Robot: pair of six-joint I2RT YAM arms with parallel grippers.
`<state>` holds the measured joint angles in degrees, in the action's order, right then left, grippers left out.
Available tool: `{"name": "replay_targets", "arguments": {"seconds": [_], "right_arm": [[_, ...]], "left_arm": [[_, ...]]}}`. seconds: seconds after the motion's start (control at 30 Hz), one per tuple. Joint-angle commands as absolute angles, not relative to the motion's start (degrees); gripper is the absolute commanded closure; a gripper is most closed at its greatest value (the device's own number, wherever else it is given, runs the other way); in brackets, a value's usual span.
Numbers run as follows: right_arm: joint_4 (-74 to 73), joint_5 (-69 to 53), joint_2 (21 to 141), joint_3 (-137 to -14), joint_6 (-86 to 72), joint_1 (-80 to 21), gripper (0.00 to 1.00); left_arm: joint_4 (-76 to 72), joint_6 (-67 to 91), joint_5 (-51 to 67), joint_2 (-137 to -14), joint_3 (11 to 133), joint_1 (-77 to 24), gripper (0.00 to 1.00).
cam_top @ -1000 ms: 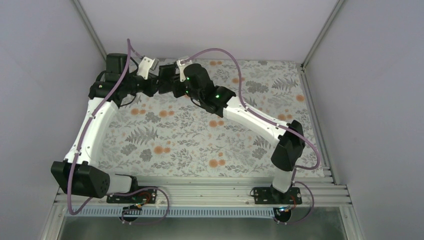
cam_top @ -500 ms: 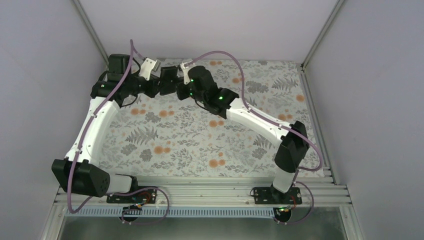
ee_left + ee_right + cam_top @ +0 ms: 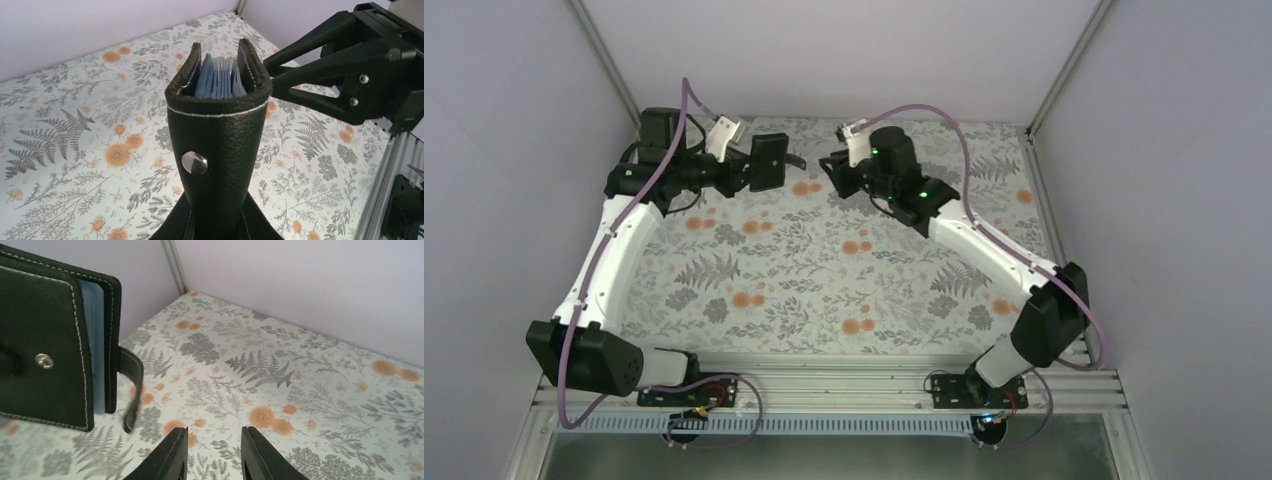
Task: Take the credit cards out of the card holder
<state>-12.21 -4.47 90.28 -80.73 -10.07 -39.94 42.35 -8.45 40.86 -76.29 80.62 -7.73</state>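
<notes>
Left tool (image 3: 742, 172) is clamped on one end of the card holder (image 3: 217, 145) and holds it off the table (image 3: 824, 290) over the far left part. The holder sticks straight out from the fingers and gapes at its free end. Pale blue sheets (image 3: 217, 82) are packed inside; cannot tell cards from sleeves. Clasp strap (image 3: 131, 390) hangs loose. Right tool (image 3: 214, 440) is near the holder, not touching it, jaws slightly apart and empty.
</notes>
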Motion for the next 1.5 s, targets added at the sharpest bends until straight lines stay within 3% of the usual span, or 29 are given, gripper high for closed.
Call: {"name": "replay_targets", "arguments": {"seconds": [0.0,0.17,0.27,0.47,1.03,1.47], "right_arm": [[-7.3,-22.9,85.2,-76.3,-2.7,-36.3,0.63],[-4.3,-35.7,84.3,-77.0,-2.1,-35.9,0.47],[-3.2,-38.7,85.9,-78.5,-3.7,-35.2,0.43],[-1.1,-50.0,86.0,-78.2,-4.2,-32.4,0.46],[-7.8,-50.4,90.4,-83.4,0.3,-31.0,0.51],[-9.7,-53.4,91.8,-84.3,3.2,-33.3,0.39]], "left_arm": [[41.2,-10.7,46.1,-74.5,80.5,-7.3,0.98],[41.4,-12.0,48.7,-74.5,79.7,-7.3,0.98],[41.8,-12.9,52.5,-74.6,79.7,-7.4,0.98],[44.2,-16.8,61.2,-73.3,80.1,-7.4,0.98],[46.9,-20.6,66.0,-73.0,80.3,-7.4,0.98],[47.2,-22.1,66.4,-72.8,79.1,-7.5,0.98]]}}
